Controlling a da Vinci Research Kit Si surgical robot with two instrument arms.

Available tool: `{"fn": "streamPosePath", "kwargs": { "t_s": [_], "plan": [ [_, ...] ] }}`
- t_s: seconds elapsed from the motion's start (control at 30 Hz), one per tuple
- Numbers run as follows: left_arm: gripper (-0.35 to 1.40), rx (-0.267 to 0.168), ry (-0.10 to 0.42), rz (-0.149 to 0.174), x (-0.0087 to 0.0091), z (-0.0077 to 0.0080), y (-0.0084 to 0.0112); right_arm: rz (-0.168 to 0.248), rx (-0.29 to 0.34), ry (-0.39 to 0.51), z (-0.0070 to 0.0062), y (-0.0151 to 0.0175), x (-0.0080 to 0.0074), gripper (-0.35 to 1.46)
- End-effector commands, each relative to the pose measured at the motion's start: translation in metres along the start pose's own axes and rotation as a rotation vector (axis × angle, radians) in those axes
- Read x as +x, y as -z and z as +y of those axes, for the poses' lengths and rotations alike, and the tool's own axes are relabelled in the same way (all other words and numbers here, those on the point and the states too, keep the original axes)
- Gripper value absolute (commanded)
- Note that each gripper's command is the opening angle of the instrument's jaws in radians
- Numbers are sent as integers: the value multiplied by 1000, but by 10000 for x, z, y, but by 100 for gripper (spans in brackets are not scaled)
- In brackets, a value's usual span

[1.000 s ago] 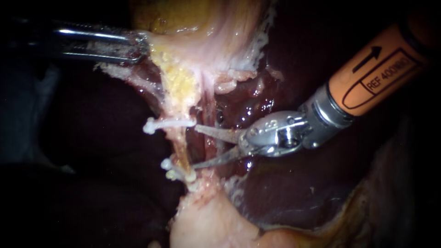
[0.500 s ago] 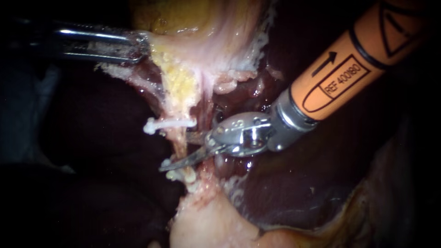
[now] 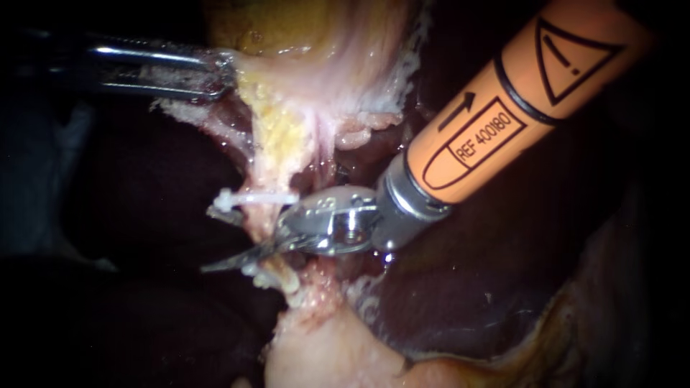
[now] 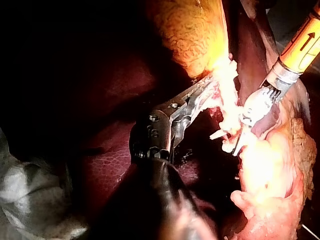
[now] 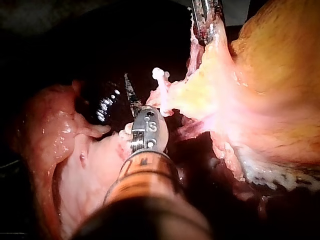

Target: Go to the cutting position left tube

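- left instrument (image 3: 219, 72): comes in from upper left. Jaws are pinched on the pale edge of the gallbladder (image 3: 287, 29), w/ tissue drawn taut twd them.
- right instrument (image 3: 215, 241): orange shaft from upper right, metal wrist just right of the left tube (image 3: 262, 224). Tip = two thin blades, spread apart.
- The blades straddle the left tube. One crosses in front, its tip out past the tube over dark tissue. The other goes behind, w/ only its tip showing, just under the far end of the upper clip (image 3: 255, 197). Can't tell if either blade touches the tube.
- left tube: pale strand running down from the gallbladder's narrow end to a pale lump (image 3: 323, 352) at the bottom. It lies left of a darker red strand (image 3: 327, 169).
- upper clip: white, lies across the tube just above the blades.
- lower clips (image 3: 277, 279): white cluster on the tube, just below the front blade. Can't count them.
- liver (image 3: 467, 302): dark red, wet, behind & around everything.
- Right wrist view: one blade points ahead of the wrist, close beside the pale tissue. The left instrument is clamped on tissue farther ahead.
- Left wrist view: left jaws closed on bright pale tissue under the gallbladder. The right instrument's tip is just beyond that tissue.
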Motion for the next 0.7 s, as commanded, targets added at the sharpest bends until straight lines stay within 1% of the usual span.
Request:
{"fn": "streamPosePath", "kwargs": {
  "t_s": [0.03, 0.2, 0.33, 0.43, 0.7],
  "plan": [
    [-35, 1, 1, 0, 0, 0, 0, -1, 3, 3, -3, 2, 3, 140],
    [-35, 0, 0, 0, 0, 0, 1, 7, 14, 1, -20, 2, 11, 141],
    [-35, 0, 0, 0, 0, 0, 1, 10, 21, -3, -31, 3, 17, 141],
    [-35, 0, 0, 0, 0, 0, 1, 17, 23, -4, -33, 4, 19, 141],
    [-35, 0, 0, 0, 0, 0, 1, 17, 23, -4, -31, 5, 19, 141]
  ]
}}
